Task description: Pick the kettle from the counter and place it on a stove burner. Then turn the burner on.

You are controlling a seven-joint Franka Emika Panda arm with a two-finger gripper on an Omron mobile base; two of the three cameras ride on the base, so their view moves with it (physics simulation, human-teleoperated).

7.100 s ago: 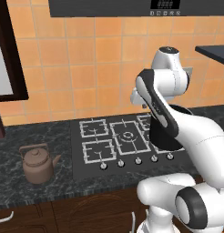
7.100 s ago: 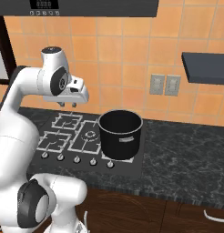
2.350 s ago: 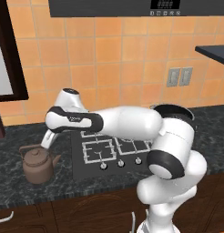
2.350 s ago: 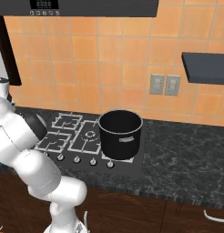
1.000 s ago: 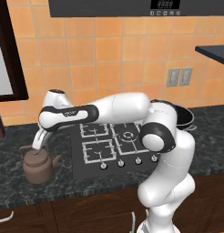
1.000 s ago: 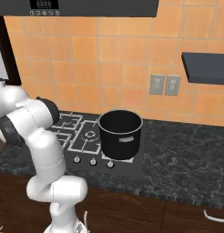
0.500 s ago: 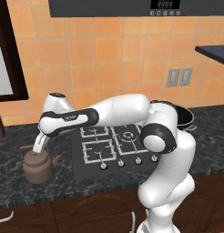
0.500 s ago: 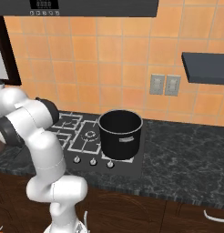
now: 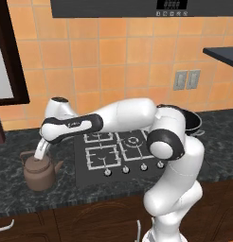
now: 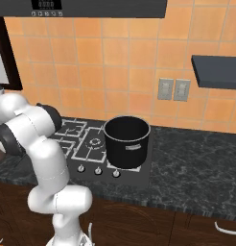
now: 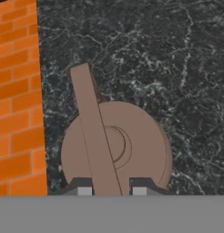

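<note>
Since a second ago both fingers [image 11: 84, 189] have drawn in from wide to narrow, one on each side of the kettle [image 9: 39, 171] handle; it looks pinched between them, though contact is half hidden. Directly beneath me the kettle sits on the tabletop [image 9: 14, 198], with the stove burner [image 9: 102, 157] well off to one side. To do this well I'd confirm the pinch is firm, lift straight up so the body hangs level, then carry it sideways, clear of the grate.
</note>
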